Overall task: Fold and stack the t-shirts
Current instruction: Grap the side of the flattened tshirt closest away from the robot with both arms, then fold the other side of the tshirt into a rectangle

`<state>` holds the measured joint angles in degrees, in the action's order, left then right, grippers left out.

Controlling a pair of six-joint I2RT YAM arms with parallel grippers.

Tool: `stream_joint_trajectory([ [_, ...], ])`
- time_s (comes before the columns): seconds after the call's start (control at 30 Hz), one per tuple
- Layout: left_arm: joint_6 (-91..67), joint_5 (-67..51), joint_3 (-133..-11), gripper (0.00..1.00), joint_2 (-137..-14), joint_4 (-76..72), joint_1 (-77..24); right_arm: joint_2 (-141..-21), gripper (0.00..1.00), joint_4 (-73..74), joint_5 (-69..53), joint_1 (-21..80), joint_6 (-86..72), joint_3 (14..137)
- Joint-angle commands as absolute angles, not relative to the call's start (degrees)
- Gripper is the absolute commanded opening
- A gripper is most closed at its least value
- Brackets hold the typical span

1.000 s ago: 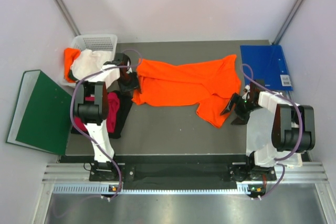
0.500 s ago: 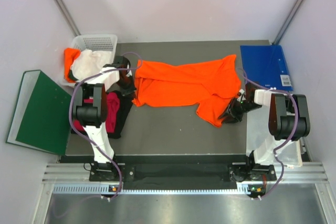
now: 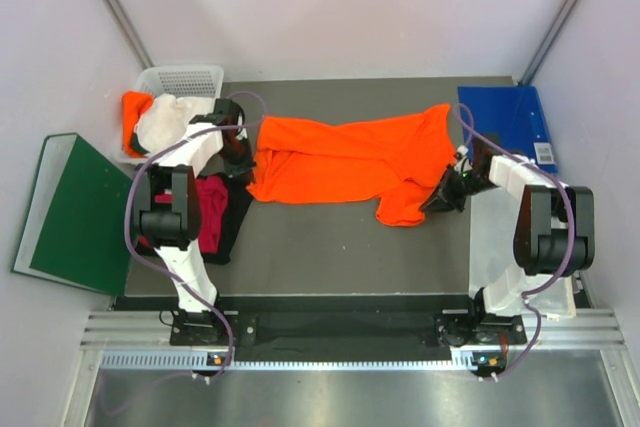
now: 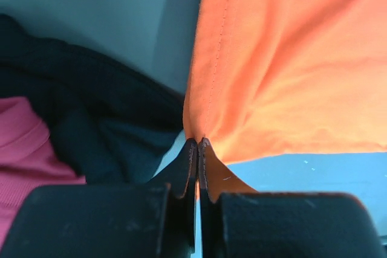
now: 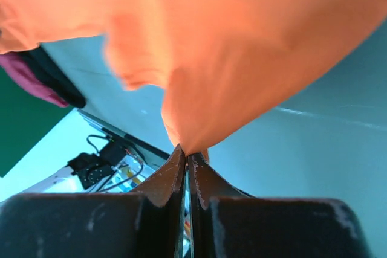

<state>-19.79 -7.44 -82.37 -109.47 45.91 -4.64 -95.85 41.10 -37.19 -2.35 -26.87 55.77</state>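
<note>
A bright orange t-shirt point(image 3: 350, 159) lies spread across the middle of the grey table. My left gripper point(image 3: 240, 155) is shut on its left edge; the wrist view shows orange cloth point(image 4: 284, 70) pinched between the jaw tips point(image 4: 198, 143). My right gripper point(image 3: 443, 195) is shut on the shirt's lower right corner, with cloth point(image 5: 230, 46) rising from its tips point(image 5: 186, 152). A magenta-pink shirt point(image 3: 208, 222) and a black one point(image 3: 236, 209) lie folded and stacked at the left. White point(image 3: 168, 119) and orange point(image 3: 131, 112) shirts hang over a basket.
A white mesh basket point(image 3: 185, 79) stands at the back left. A dark green binder point(image 3: 72, 215) lies off the table's left edge. A blue folder point(image 3: 510, 125) sits at the back right. White material point(image 3: 495, 247) lies under the right arm.
Both grippers went from open to shut on the orange shirt. The right gripper moved up and left, lifting the shirt's lower right flap; the left gripper shifted slightly toward the back.
</note>
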Motion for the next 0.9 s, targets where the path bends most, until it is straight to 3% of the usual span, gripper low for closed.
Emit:
stream_joint_trajectory([
  [0.0, -19.9, -7.8, -87.0, 0.0, -106.3, 49.2, -4.6, -91.9, 0.0, 45.3, -39.5, -2.1, -25.2, 62.2],
  [0.87, -28.3, -27.9, -106.6, 0.0, -125.1, 48.9, 2.2, -111.4, 0.0, 32.6, -49.2, -6.9, -32.6, 91.2],
])
